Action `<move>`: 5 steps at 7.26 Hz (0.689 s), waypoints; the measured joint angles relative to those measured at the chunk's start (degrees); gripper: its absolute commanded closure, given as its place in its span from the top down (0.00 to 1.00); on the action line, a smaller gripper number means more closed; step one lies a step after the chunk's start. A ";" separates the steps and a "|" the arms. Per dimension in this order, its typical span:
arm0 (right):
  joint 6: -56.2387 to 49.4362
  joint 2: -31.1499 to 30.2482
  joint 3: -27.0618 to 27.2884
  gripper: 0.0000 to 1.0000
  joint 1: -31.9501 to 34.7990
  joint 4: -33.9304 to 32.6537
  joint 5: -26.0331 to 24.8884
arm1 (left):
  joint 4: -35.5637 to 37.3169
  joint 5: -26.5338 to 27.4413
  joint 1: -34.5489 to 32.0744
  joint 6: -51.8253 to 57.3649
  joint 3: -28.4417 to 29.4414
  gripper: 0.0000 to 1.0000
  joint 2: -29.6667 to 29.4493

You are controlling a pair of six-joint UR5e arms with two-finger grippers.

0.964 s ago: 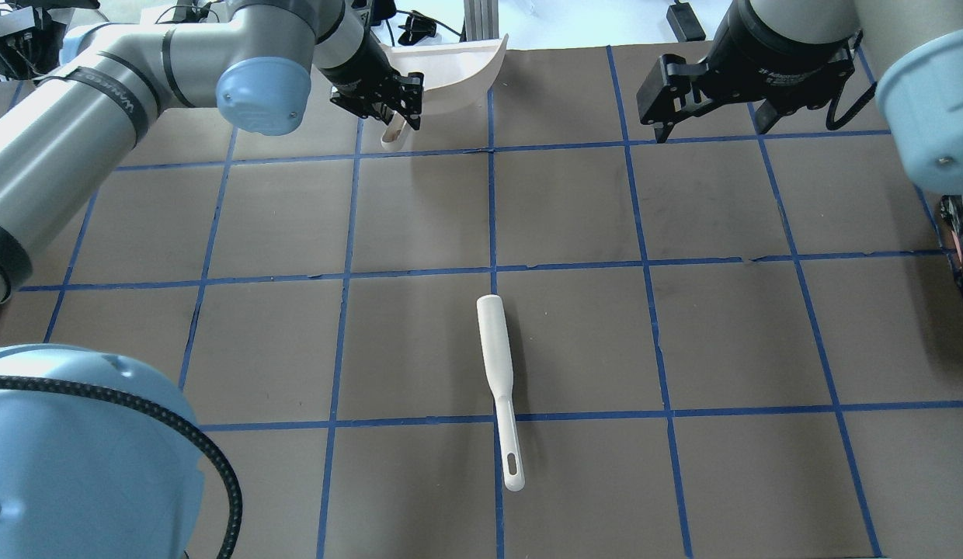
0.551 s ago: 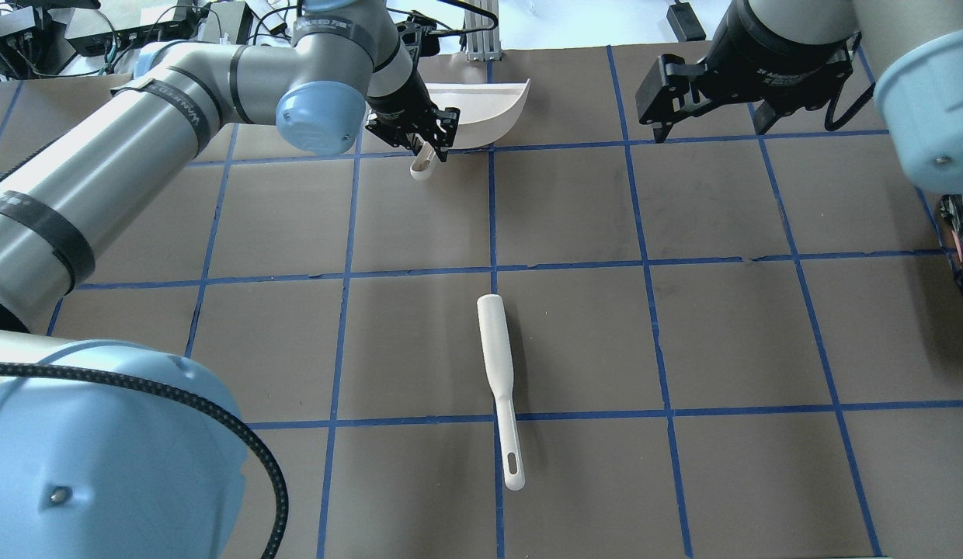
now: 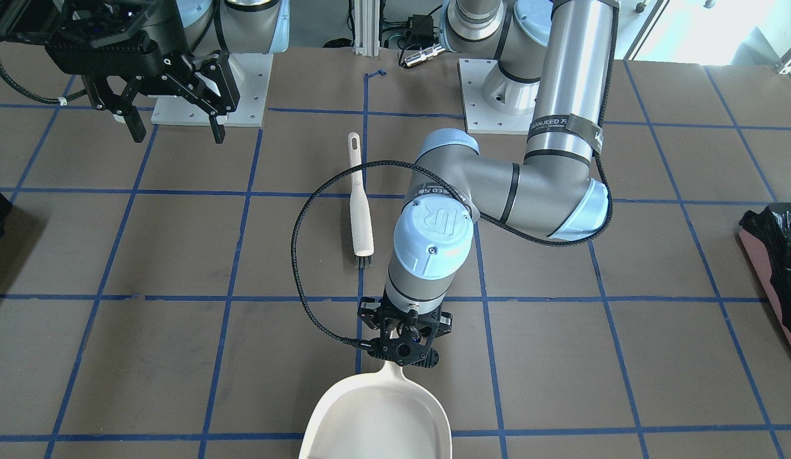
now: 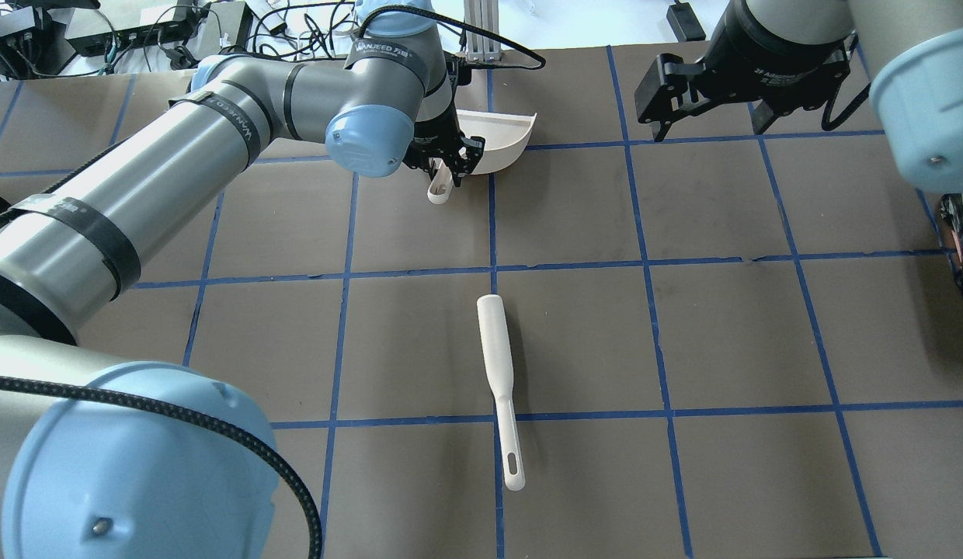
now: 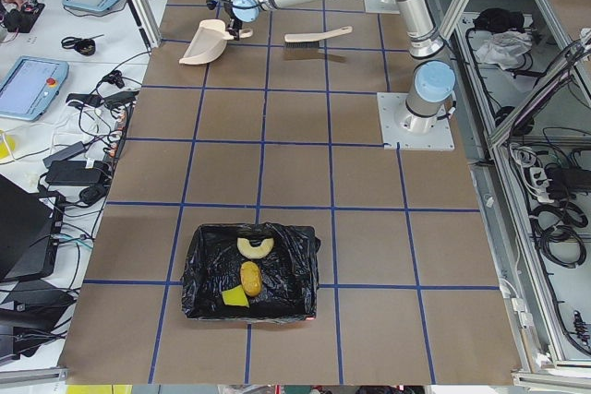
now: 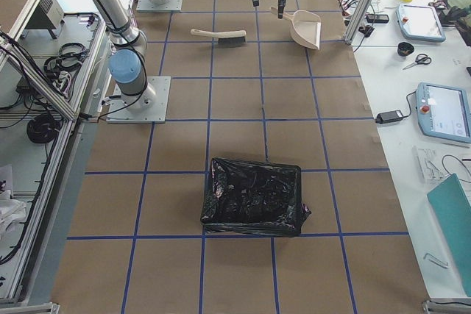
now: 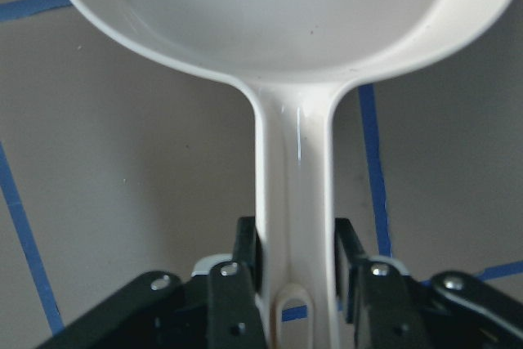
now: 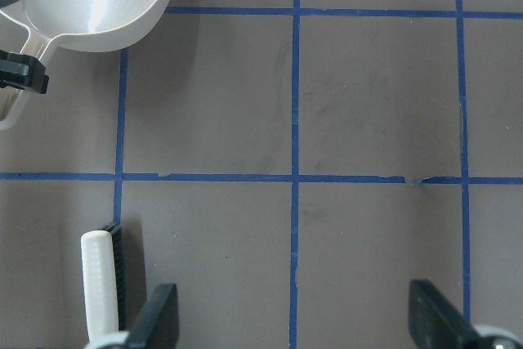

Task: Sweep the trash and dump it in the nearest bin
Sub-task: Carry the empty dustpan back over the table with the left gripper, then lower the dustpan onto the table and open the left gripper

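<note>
Upper centre overhead, left tool (image 4: 449, 167) clamps dustpan (image 4: 501, 136) handle; right tool (image 4: 710, 128) gapes empty; strap (image 4: 384, 51) reads WANJEED.

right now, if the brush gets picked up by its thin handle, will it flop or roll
Probably stiff: the brush looks like one straight moulded plastic piece. Likely light, being slim. The dark bristles along one side should stop it rolling.

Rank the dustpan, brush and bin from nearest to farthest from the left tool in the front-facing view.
1. Dustpan, gripped by the left tool, bottom centre.
2. Brush, just above, toward the robot.
3. Bin, far off at the right edge.
</note>
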 measured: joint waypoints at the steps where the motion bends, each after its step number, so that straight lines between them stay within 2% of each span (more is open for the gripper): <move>1: -0.01 0.01 0.00 1.00 0.00 -0.01 0.00 | -0.21 0.12 -0.48 -1.49 -0.03 0.00 0.17; 5: -0.10 0.09 0.00 1.00 0.00 -0.02 0.00 | -0.36 -0.24 -2.07 -5.53 -0.09 0.00 -0.01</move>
